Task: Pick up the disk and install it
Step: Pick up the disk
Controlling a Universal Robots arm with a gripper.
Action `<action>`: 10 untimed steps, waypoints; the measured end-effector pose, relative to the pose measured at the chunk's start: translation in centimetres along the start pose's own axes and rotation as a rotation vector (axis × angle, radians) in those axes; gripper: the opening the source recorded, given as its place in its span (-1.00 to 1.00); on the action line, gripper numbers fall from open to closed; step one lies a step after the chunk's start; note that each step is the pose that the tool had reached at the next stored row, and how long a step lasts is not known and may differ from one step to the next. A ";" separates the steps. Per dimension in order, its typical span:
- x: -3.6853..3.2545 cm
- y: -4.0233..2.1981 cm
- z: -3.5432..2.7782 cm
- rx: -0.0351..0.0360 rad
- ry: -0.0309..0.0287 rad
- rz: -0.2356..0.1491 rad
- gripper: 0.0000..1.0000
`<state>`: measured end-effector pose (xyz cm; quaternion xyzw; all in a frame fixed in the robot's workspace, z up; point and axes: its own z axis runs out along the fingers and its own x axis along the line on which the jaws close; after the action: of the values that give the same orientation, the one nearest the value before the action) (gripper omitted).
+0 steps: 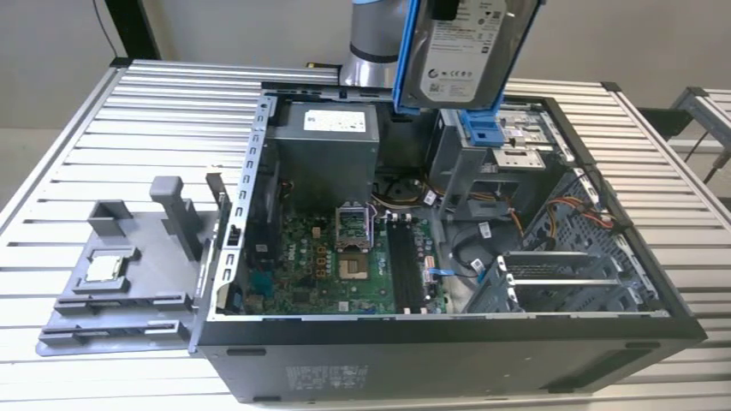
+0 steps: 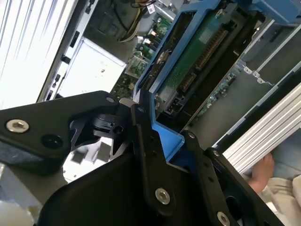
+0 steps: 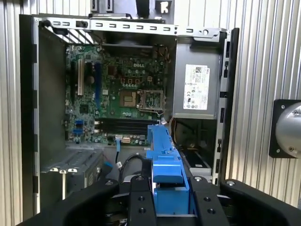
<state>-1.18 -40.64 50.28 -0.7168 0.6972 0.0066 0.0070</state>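
The disk (image 1: 463, 51) runs off the exterior view's upper edge, so the grip is cut off there. In the first wrist view the gripper (image 3: 170, 200) has its black fingers (image 3: 139, 202) clamped on the disk's blue bracket. The arm (image 1: 371, 34) stands upright behind the open computer case (image 1: 457, 351), holding the disk tilted in the air, label outward, just above the drive cage (image 1: 520, 145).

Black tool (image 3: 170, 190) with silver screws (image 2: 162, 195), grey arm (image 1: 371, 43).
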 end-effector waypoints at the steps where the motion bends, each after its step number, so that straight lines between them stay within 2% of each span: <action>1: 0.19 -0.13 0.00 0.0000 -0.0001 0.000 -1.00; 10: 1.95 -1.29 -0.03 -0.0001 -0.0001 0.000 -1.00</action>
<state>0.16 -42.55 50.27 -0.7168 0.6972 0.0067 0.0070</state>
